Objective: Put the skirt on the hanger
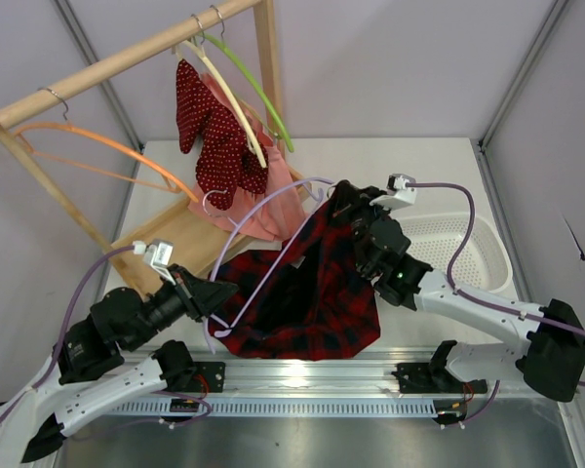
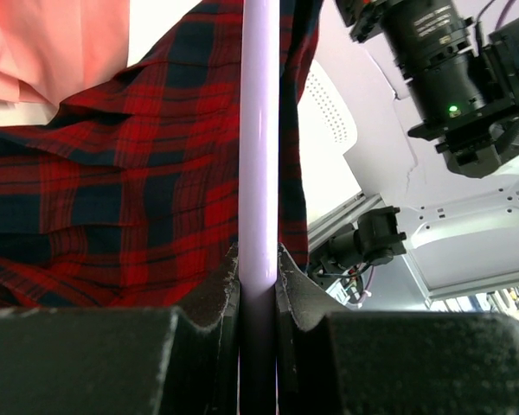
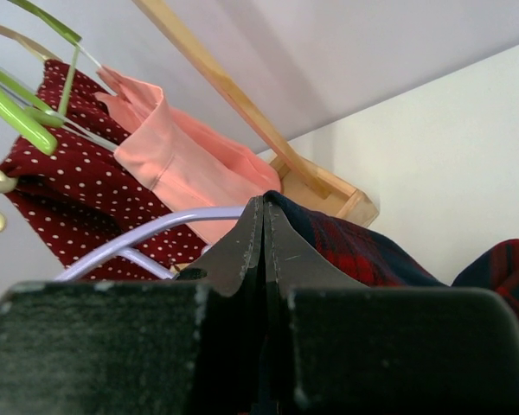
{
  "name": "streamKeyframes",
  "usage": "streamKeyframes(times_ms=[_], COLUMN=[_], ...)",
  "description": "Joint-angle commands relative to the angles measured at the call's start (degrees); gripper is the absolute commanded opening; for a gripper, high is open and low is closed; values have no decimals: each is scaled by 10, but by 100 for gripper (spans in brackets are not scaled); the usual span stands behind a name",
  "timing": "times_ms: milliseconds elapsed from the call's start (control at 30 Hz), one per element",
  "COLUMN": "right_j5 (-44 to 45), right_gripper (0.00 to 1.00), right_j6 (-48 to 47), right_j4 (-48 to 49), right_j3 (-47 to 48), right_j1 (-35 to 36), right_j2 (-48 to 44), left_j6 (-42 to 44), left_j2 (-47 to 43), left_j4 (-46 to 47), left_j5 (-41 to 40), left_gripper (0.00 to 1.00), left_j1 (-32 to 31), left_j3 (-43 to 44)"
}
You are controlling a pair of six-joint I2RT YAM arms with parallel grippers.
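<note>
The left hand (image 2: 258,268) was closed on the hanger (image 2: 259,130), its two fingers pinching the pale lavender bar near one end. From that grip the bar ran straight away from the hand, lying across the skirt (image 2: 112,190), whose red and dark plaid folds spread to the hand's left and passed under the bar.

The right hand (image 3: 264,226) was across from it, raised above the tabletop (image 1: 400,166), its fingers pressed tightly together. The skirt's upper edge rose to that hand and looked to be caught between the fingers, though the pinch itself was hidden. Just beside those fingers curved the hanger's far shoulder. Below and between the two hands the rest of the skirt lay in a wide, flared heap on the tabletop.

Beyond the right hand stood a wooden rack (image 1: 127,58) holding a red dotted garment (image 1: 214,136), a pink garment (image 1: 268,216) and an orange hanger (image 1: 107,146). To the right hand's outer side sat a white basket (image 1: 468,249).

As for progress, I judged the task partly done. Both things were in hand and brought together, with one arm of the hanger laid along the lifted edge. The skirt did not yet hang from the hanger; getting its waist over both shoulders remained.
</note>
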Motion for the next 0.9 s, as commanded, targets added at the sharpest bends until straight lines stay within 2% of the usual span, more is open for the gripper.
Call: streamKeyframes(times_ms=[0,300,867], right_j5=[32,34,28], right_gripper=[0,0,0], right_j6=[-25,-67,-17], right_j4=[49,81,91], right_j3=[19,31,34], right_j1=[2,7,7], right_j2=[8,36,17], left_j6=[-1,6,-5], left_j2=[-13,-18,-7], left_j4=[52,73,49], left_j5=[13,42,12], left_gripper=[0,0,0], left_j1=[-3,-2,-3], left_j3=[12,9,-9])
